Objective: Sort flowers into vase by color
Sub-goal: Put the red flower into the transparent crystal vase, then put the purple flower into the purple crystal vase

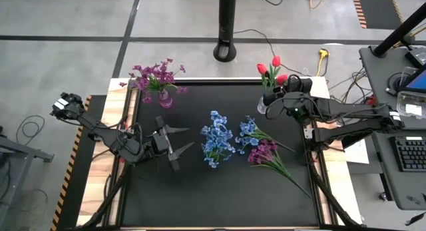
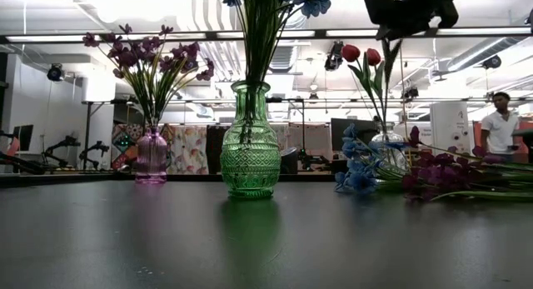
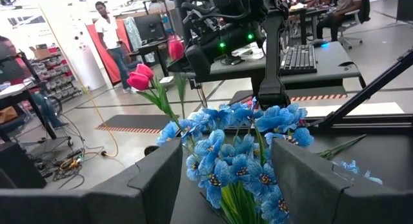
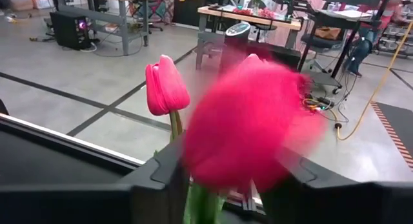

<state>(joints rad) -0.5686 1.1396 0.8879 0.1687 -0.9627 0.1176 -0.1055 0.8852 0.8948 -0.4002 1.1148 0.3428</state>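
Red tulips [image 1: 269, 68] stand in a clear vase [image 1: 262, 106] at the far right. My right gripper [image 4: 222, 185] hovers open above that vase, with one tulip's stem [image 4: 203, 204] between its fingers and the bud [image 4: 248, 124] just beyond them. Blue flowers [image 1: 216, 141] fill the green vase [image 2: 250, 143] at mid-table. My left gripper [image 1: 183, 141] stands open and level to their left, clear of them. Purple flowers [image 1: 158, 76] stand in a pink vase [image 2: 151, 156] at the far left. A loose blue flower [image 1: 249, 130] and a loose purple flower [image 1: 264, 152] lie flat on the mat. My right gripper has a finger on either side of the tulip's stem [image 4: 205, 208], just under the bud and coming level from the table's right. The gap is wider than the stem, and I cannot tell whether either finger touches it. The tulip stands upright in the clear vase.
The loose stems [image 1: 293, 176] trail toward the table's near right corner. A black pole base [image 1: 225, 52] stands beyond the far edge. Desks and a keyboard [image 1: 411, 153] lie to the right. A person [image 2: 500, 122] stands in the room behind.
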